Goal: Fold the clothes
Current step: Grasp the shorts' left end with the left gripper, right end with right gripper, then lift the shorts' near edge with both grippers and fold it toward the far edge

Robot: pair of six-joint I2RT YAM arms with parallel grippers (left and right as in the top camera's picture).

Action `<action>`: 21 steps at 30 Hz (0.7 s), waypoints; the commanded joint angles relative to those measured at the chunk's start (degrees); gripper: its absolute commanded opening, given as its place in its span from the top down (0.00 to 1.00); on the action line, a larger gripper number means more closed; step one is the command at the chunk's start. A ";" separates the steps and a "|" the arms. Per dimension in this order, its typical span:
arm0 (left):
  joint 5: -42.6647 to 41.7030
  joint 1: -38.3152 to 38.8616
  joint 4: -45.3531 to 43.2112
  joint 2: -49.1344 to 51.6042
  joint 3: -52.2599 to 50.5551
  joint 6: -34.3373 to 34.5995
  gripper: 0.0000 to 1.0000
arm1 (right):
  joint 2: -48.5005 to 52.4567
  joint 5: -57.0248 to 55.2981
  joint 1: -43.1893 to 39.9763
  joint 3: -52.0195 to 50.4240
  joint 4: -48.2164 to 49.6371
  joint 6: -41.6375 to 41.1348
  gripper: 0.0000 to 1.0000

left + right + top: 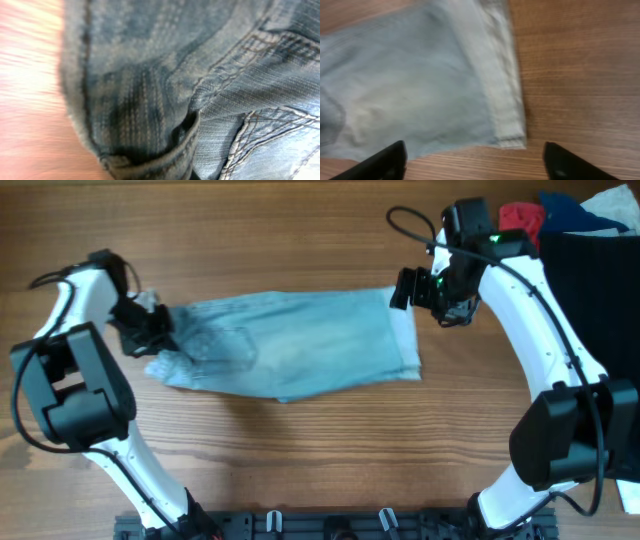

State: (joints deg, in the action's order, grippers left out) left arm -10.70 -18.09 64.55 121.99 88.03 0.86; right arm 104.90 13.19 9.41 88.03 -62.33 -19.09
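Note:
The light-blue denim shorts (300, 345) lie folded lengthwise across the middle of the wooden table, with the pale hemmed leg end (405, 345) to the right. My left gripper (150, 330) is at the bunched left waistband end. In the left wrist view the denim (200, 90) fills the frame with its seams and a pocket edge and hides the jaws. My right gripper (405, 288) is open and empty, just above the far right corner of the shorts. In the right wrist view its fingers (477, 165) straddle the pale hem corner (507, 125).
A pile of other clothes sits at the back right: a red piece (520, 218), a dark blue piece (570, 208), a white piece (620, 205) and a large black cloth (590, 275). A black rail (330, 525) runs along the front edge.

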 commanded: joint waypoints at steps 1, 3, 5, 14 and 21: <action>6.08 -0.90 2.84 0.90 5.35 3.48 0.96 | 0.74 3.56 0.50 -5.25 3.06 -1.01 0.33; 6.05 -0.48 4.50 0.74 7.37 3.48 0.96 | 0.74 6.56 0.66 -8.26 6.91 -0.72 0.38; 5.79 0.52 5.90 0.63 9.31 3.34 0.96 | 0.74 8.35 1.36 -10.82 12.20 -0.37 0.48; 5.20 4.28 5.09 0.57 9.88 2.62 0.96 | 1.90 3.76 8.11 -12.04 25.09 -1.51 0.73; 5.20 4.26 4.83 0.57 9.88 2.60 0.96 | 8.76 -3.23 7.72 -12.04 25.81 -5.49 0.82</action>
State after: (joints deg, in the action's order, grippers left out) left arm -4.95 -13.98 69.65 122.37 96.62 2.72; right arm 110.96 14.31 17.63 76.20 -36.56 -22.61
